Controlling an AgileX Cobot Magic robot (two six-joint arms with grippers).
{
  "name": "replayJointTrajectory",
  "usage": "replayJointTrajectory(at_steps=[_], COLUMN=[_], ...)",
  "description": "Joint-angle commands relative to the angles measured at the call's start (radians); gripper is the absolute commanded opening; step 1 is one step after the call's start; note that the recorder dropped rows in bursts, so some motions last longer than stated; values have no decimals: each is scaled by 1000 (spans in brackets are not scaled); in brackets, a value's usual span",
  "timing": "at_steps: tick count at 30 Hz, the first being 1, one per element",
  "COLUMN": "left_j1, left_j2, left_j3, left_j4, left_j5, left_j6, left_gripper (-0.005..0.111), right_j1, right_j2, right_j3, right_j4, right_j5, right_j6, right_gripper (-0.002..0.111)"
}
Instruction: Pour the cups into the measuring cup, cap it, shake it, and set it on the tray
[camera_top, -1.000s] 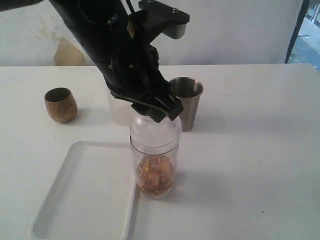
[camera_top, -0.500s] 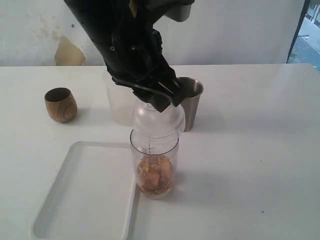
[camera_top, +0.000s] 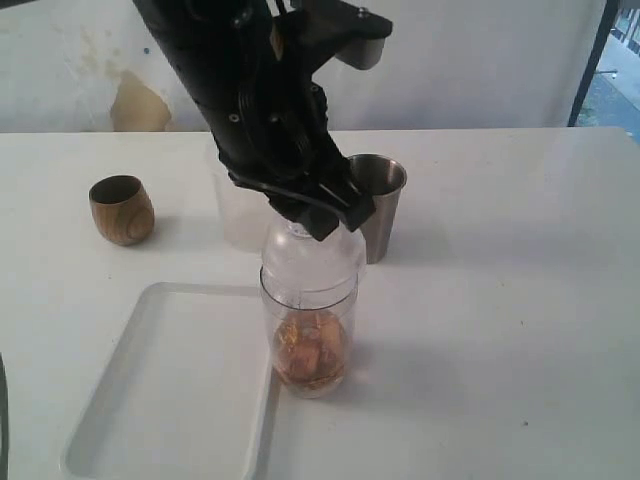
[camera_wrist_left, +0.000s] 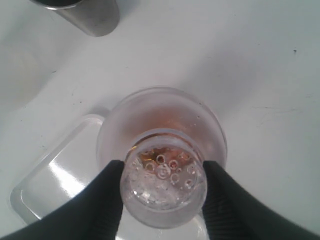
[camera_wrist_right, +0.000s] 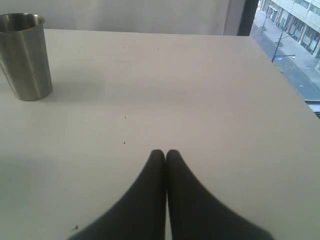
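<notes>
The clear measuring cup (camera_top: 309, 340) stands on the table against the tray's right rim, with brown pieces at its bottom. A clear domed lid (camera_top: 312, 262) sits over its mouth. My left gripper (camera_top: 318, 222) comes down from above and is shut on the lid's narrow top (camera_wrist_left: 164, 192), one black finger (camera_wrist_left: 107, 192) on each side. The steel tumbler (camera_top: 373, 205) stands upright just behind and to the right. The wooden cup (camera_top: 121, 209) stands far left. The white tray (camera_top: 170, 390) lies at the front left. My right gripper (camera_wrist_right: 165, 152) is shut on nothing, low over bare table.
A frosted plastic cup (camera_top: 233, 215) stands behind the measuring cup, partly hidden by the left arm. The steel tumbler (camera_wrist_right: 25, 55) shows far off in the right wrist view. The table edge (camera_wrist_right: 295, 85) runs beside a window.
The left gripper lifted the lid a little up and to the right, then brought it back down onto the measuring cup's mouth. The cups and tray stayed put.
</notes>
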Motion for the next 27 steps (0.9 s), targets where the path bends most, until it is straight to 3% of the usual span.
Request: replayJointTrajectory(at_steps=[1, 27], left_j1=[-1, -1], left_j2=[-13, -28], left_j3=[27, 27], left_j4=[8, -16], left_j5=[0, 0], left_j6=[-2, -1], left_gripper=[0, 0], right_j1=[-5, -5], right_j2=[-6, -6], right_j3=[2, 2], right_j4=[-2, -2], right_j5=[-3, -3], right_j6=[3, 31], right_gripper=[0, 0])
